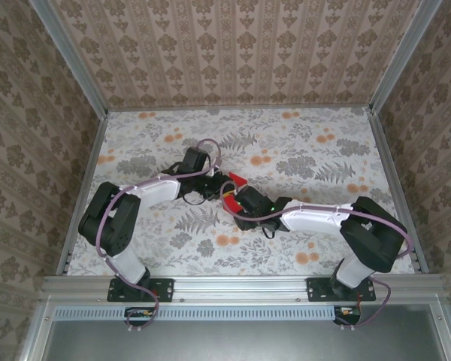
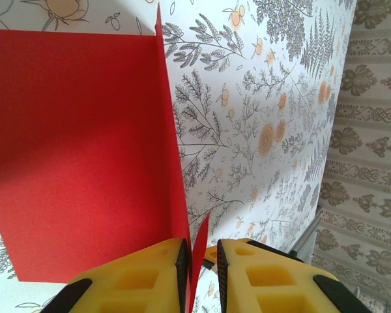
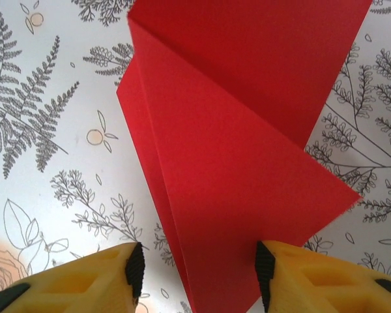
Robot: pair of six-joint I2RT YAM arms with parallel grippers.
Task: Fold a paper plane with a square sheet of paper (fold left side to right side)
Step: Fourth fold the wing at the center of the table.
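Red, thin and unmarked, the square sheet of paper (image 1: 236, 182) lies partly folded near the middle of your top view, on the grey-and-orange floral tabletop (image 1: 308, 158), where both arms meet. In your left wrist view the sheet takes the left half of the frame, with one flap standing up along a crease. At the bottom edge, your left gripper (image 2: 202, 261) has its yellow fingers (image 2: 143, 277) pressed nearly together, with the sheet's thin edge loose between them. In your right wrist view the folded sheet runs from the top down to the bottom centre. Your right gripper (image 3: 199, 267) stands spread, one finger on either side of the sheet's lower tip.
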